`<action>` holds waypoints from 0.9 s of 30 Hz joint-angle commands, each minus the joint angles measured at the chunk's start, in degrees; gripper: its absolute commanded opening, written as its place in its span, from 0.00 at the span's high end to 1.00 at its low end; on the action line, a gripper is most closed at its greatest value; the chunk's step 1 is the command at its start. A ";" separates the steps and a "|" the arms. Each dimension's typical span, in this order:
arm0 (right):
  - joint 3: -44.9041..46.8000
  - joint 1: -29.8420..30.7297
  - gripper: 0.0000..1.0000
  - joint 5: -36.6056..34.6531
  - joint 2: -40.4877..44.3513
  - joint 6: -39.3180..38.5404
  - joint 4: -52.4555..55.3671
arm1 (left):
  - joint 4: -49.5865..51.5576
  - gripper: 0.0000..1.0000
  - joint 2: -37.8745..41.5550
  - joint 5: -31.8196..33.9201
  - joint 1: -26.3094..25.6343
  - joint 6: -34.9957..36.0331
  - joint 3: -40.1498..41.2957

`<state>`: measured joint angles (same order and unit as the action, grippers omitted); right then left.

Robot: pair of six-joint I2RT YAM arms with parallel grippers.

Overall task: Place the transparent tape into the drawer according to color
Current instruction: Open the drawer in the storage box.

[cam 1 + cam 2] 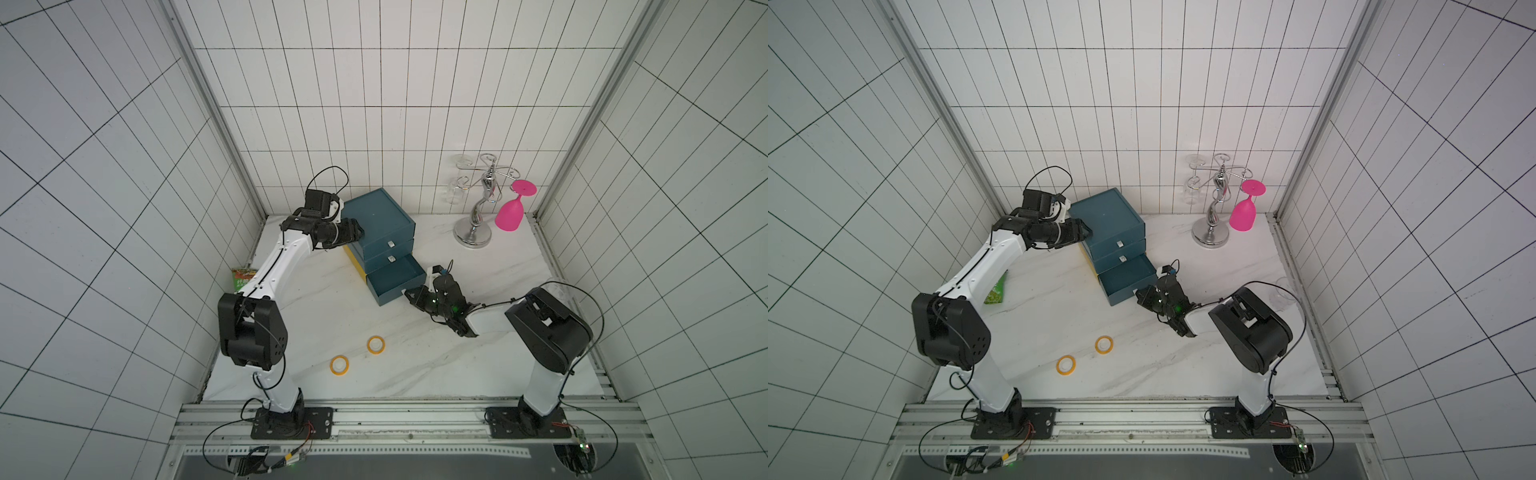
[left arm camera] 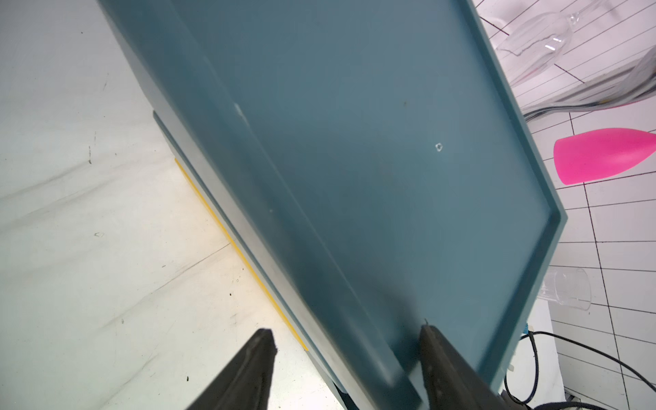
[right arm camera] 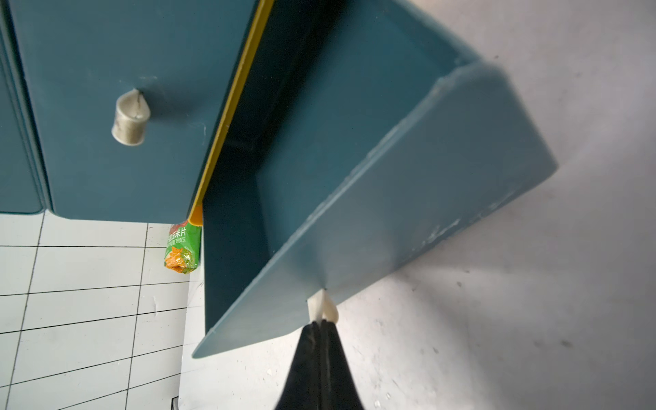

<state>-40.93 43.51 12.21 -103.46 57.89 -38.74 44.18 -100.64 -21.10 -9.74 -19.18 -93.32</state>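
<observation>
Status: the bottom drawer of the blue cabinet is pulled out, centre of both top views. My right gripper is pressed together on its white knob. My left gripper is spread and straddles the edge of the cabinet top, pinching nothing. It looks like a brace, but I can't tell if there's contact.

The inside of the open drawer is bare as far as I can see, and its back part is in shadow. The two upper drawers are shut, so their contents are unknown. A yellow strip runs along the cabinet edge beside the open drawer, so I read this one as the orange-yellow slot.

Two orange-yellow tape rolls lie flat on the table, lower centre: upper roll and lower roll. They are near each other and well apart from the drawer. No purple or red-pink rolls are in view. They may be stowed; I can't confirm.

Left to do: release the knob, fetch both rolls, drop them in, shut the drawer.
</observation>
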 commanded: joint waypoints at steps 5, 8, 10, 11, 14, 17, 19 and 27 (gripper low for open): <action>-1.92 0.79 0.51 1.08 8.72 -8.20 15.45 | 4.08 0.13 2.34 2.66 0.50 0.34 3.56; -2.71 1.05 0.43 2.58 11.75 -11.61 22.42 | 3.41 0.07 3.96 1.80 0.48 -0.75 4.45; -3.57 1.60 0.40 3.48 13.43 -13.85 27.37 | 3.06 0.05 5.46 1.43 0.49 -1.49 5.32; -4.00 1.98 0.39 3.73 14.18 -15.00 29.66 | 2.88 0.04 6.44 1.17 0.56 -1.77 6.00; -5.18 3.68 0.36 4.09 16.26 -17.75 36.01 | 2.32 0.02 9.71 0.81 0.62 -2.74 8.84; -8.03 6.11 0.35 3.88 16.77 -21.09 42.93 | 2.04 0.02 13.45 0.53 1.21 -3.65 12.16; -10.37 7.72 0.34 3.70 16.22 -23.21 47.11 | 1.67 0.02 16.13 0.07 1.71 -4.38 14.46; -21.40 14.23 0.34 0.54 10.20 -29.84 61.67 | 3.49 0.02 25.99 0.54 3.04 -6.08 22.78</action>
<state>-58.06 55.79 14.96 -91.09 32.45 13.58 46.39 -77.21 -20.88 -7.16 -24.45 -72.36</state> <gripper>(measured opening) 0.664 0.978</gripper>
